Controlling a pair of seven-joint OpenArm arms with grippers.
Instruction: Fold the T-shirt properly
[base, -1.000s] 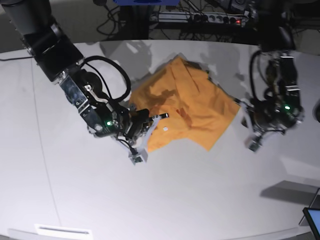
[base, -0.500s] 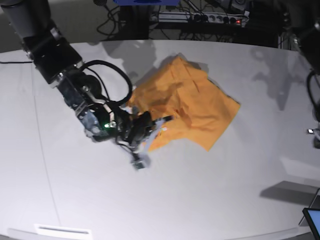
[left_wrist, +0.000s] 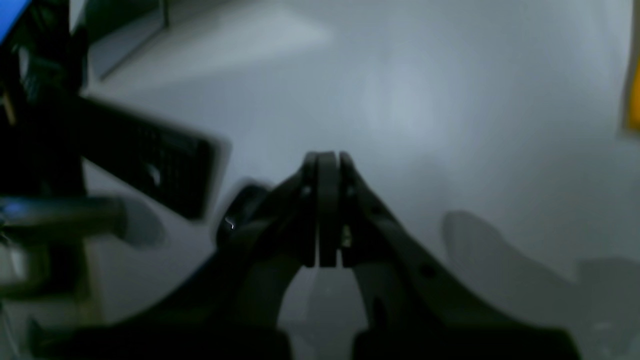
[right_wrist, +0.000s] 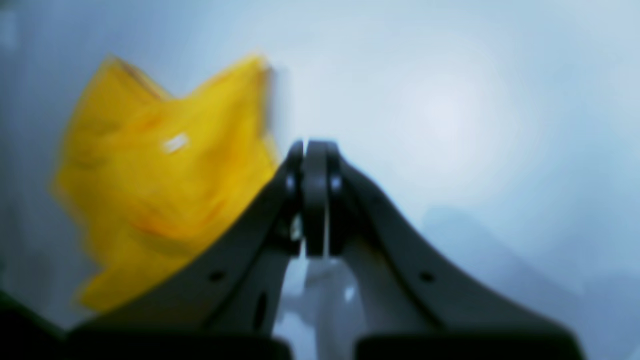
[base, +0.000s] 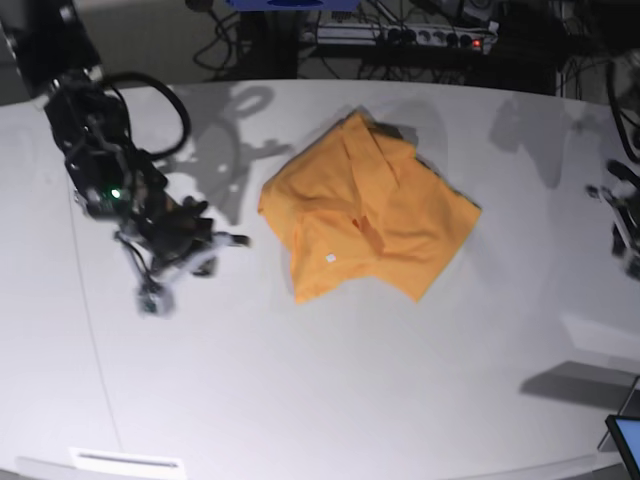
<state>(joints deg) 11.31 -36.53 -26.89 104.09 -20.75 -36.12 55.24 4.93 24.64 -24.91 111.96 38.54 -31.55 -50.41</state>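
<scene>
Both grippers have pulled back from the shirt (base: 365, 210). Right gripper (right_wrist: 314, 150), jaws pressed together and empty, now hangs over bare table (base: 330, 380) well left of it in the base view; left gripper (left_wrist: 325, 159), also closed and empty, is at the table's far right edge. Shirt lies crumpled mid-table, white tag (base: 331, 258) showing.

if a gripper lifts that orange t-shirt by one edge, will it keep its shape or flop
Probably flop: the T-shirt lies in soft creases and overlapping layers on the table, so the folds would likely fall open. It looks thin and flat, so likely light. Pushed, it would probably bunch up rather than slide whole.
</scene>
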